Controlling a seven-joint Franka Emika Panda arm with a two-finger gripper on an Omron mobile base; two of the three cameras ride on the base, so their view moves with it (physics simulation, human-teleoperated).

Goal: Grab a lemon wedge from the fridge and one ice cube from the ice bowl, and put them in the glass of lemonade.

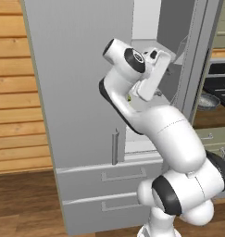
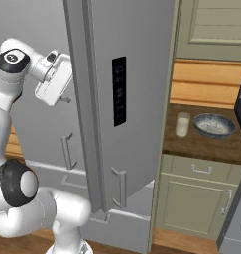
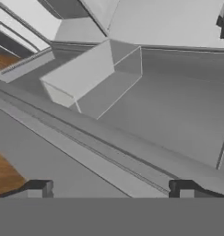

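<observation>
Wedge (image 1: 129,97) is what the next move hangs on: in the left base view it is a tiny yellow-green speck inside the fridge (image 1: 77,69), low against my forearm. My hand is higher up and out by the open right door, so the wedge lies below and beyond my gripper (image 3: 111,189), deeper in the fridge. I judge I must bring the hand down and turn it toward that spot before any closing. The speck is too small for me to tell its long axis or which way it is cut.

My fingers (image 3: 39,188) stand wide apart, released, with nothing between them. The hand view looks at the grey inner side of the open right door with a pale, box-like bin (image 3: 95,78) ahead.

The right door (image 2: 137,99) hangs open and stands between my arm and the counter (image 2: 201,144). The left door is closed, and there are two drawers below. On the counter, well apart from me, the glass (image 2: 182,124) stands just beside the bowl (image 2: 214,125), the glass being the nearer to the fridge. Room inside is tight: shelf edges, the bin and my own forearm crowd the way down to the wedge.
</observation>
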